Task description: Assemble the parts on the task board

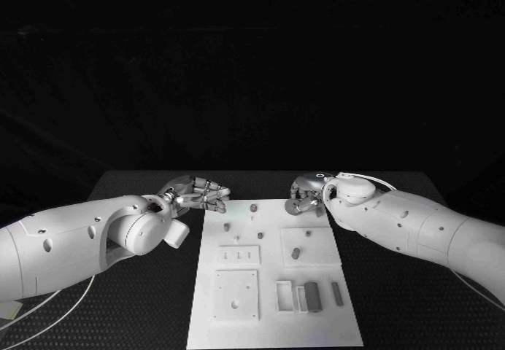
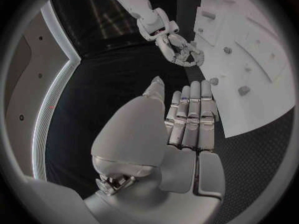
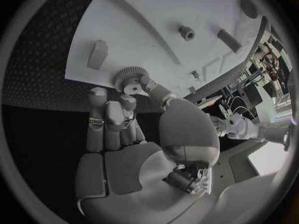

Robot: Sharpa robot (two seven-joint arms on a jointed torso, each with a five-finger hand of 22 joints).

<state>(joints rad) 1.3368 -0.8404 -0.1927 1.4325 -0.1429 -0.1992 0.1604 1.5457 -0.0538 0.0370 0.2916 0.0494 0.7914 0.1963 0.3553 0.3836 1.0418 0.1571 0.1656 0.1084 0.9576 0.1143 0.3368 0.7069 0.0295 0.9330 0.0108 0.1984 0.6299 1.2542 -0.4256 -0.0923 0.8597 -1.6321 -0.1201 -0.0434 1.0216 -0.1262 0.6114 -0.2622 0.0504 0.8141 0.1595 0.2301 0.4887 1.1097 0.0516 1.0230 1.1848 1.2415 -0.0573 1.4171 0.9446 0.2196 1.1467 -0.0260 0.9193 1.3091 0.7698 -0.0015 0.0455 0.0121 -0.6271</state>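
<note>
Left silver many-fingered hand [image 1: 195, 193] empty, fingers straight and close together. Right silver many-fingered hand [image 1: 307, 195] closing on a small ridged gear [image 3: 129, 79].

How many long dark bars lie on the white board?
2. Both lie in the board's near right part: a thick bar beside the white frame, a thin bar further right. The right hand may hide more.

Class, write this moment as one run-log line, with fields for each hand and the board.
left hand: holds nothing, beside board's far left corner | right hand: closes on gear at far right corner | task board: parts lie on it
</note>
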